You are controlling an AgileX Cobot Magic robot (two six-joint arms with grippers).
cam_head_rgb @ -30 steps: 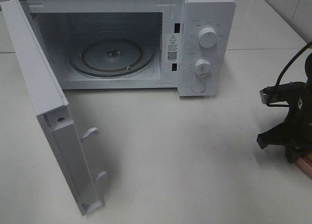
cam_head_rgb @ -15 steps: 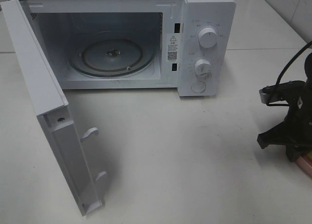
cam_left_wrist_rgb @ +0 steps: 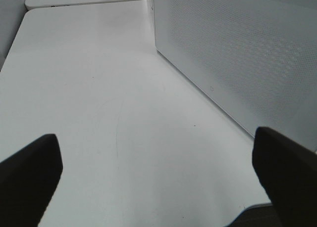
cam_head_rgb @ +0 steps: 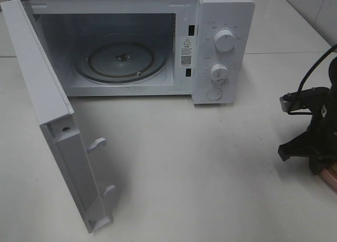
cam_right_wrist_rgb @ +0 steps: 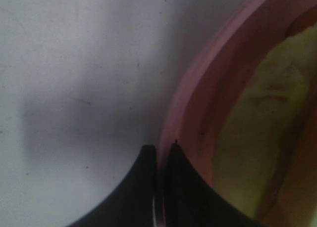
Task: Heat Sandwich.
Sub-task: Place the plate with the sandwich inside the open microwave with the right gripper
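Note:
Close up in the right wrist view, the sandwich (cam_right_wrist_rgb: 260,123) shows as a yellow-green layer lying on the round pink plate (cam_right_wrist_rgb: 198,103). My right gripper (cam_right_wrist_rgb: 159,187) has its two dark fingers pressed together on the plate's rim. From the exterior high view only a sliver of the plate (cam_head_rgb: 333,177) shows at the right edge, under the right arm (cam_head_rgb: 316,136). In the left wrist view my left gripper (cam_left_wrist_rgb: 158,187) stands wide open over bare table, nothing between its fingers.
A white microwave (cam_head_rgb: 224,41) stands at the back with its door (cam_head_rgb: 52,121) swung fully open toward the front left. Its glass turntable (cam_head_rgb: 120,60) is bare. The door's perforated panel (cam_left_wrist_rgb: 237,54) is close beside the left gripper.
The right gripper's fingers closed a little further onto the plate rim. Nothing else has moved.

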